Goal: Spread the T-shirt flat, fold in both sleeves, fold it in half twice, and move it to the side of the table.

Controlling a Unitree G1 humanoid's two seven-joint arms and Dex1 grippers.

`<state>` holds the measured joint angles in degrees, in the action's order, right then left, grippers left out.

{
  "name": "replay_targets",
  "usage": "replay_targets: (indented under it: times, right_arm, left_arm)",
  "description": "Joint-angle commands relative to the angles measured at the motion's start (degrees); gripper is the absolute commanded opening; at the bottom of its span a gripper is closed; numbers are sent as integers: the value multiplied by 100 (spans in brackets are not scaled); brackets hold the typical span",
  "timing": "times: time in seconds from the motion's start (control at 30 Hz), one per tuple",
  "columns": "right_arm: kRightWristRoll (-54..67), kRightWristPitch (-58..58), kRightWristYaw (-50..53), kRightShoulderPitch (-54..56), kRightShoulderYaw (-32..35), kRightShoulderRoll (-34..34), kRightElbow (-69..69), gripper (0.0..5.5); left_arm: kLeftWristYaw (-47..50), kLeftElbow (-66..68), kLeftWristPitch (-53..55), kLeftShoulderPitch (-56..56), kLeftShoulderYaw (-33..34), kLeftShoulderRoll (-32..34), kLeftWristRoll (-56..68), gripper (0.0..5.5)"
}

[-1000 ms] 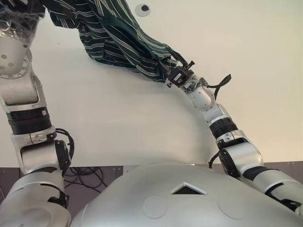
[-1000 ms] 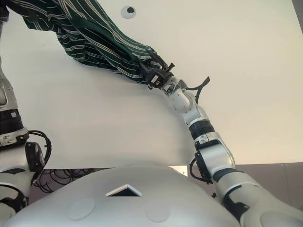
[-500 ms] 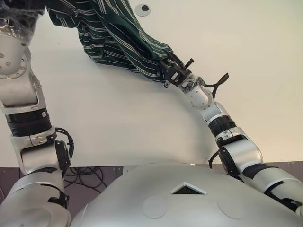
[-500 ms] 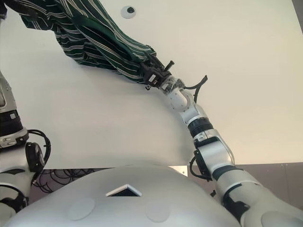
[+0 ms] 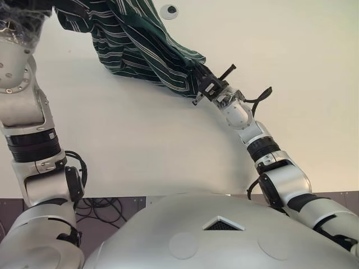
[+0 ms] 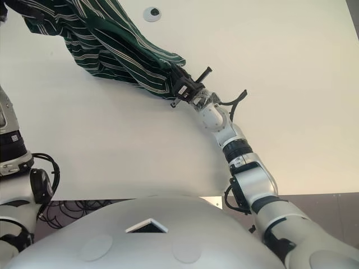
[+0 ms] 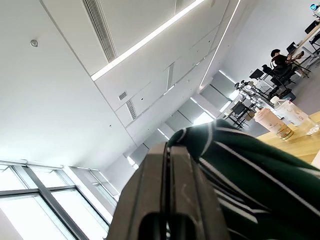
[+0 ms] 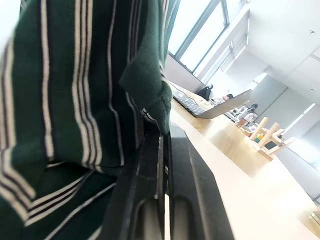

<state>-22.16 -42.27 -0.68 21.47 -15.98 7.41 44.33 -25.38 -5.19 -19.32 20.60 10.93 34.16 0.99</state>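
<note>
White table (image 5: 140,140), striped T-shirt (image 5: 140,56), small round disc (image 5: 169,11)

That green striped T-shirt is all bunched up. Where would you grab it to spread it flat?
At its outer edges, one at each end. The T-shirt runs as a bunched band, so pinching thin edge cloth from the sides probably works best. The right gripper clamps the near end from the robot's right, and the left gripper clamps the far left end.

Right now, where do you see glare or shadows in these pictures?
Left wrist view: the ceiling light strip and the window glare white. Right wrist view: the windows wash out. Left eye view: the T-shirt casts a soft shadow on the table.
</note>
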Motion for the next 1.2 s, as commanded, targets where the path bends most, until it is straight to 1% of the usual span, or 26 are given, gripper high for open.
replay_targets:
  times: [0.03, 0.13, 0.23, 0.37, 0.5, 0.67, 0.77, 0.9, 1.07, 1.2]
  right_arm:
    - [470, -15, -9, 298, 474, 321, -263, 1]
    - [583, 52, -109, 570, 726, 679, -360, 1]
    - [514, 136, -140, 921, 838, 1017, -330, 1]
    - [392, 314, -145, 1585, 905, 1357, 21, 1]
    - [503, 507, -311, 2640, 1086, 1726, 866, 1]
    - [420, 837, -518, 4118, 1138, 2168, 2000, 1]
    - [352, 1124, -616, 4882, 1115, 2316, 2511, 1]
    - [132, 1411, -314, 5642, 1006, 2504, 2869, 1]
    - [-58, 1553, -103, 6246, 899, 2599, 3026, 1]
    - [-110, 1568, -59, 6486, 880, 2621, 3073, 1]
  left_arm:
    - [-171, 1057, -566, 312, -267, 293, -412, 0]
    - [-184, 2119, -1183, 699, -545, 489, -819, 0]
    - [71, 3210, -1772, 1315, -846, 598, -1360, 0]
    - [-15, 4337, -2212, 2265, -1166, 376, -1400, 0]
    - [195, 5741, -2406, 3523, -1682, 160, -1951, 0]
    - [770, 7188, -2161, 4793, -2176, 21, -2616, 0]
    - [928, 7658, -1852, 5364, -2228, -68, -2682, 0]
    - [905, 7938, -1474, 5996, -2096, -208, -2508, 0]
    - [927, 8055, -1180, 6484, -2023, -234, -2435, 0]
    - [971, 8054, -1169, 6615, -1991, -172, -2402, 0]
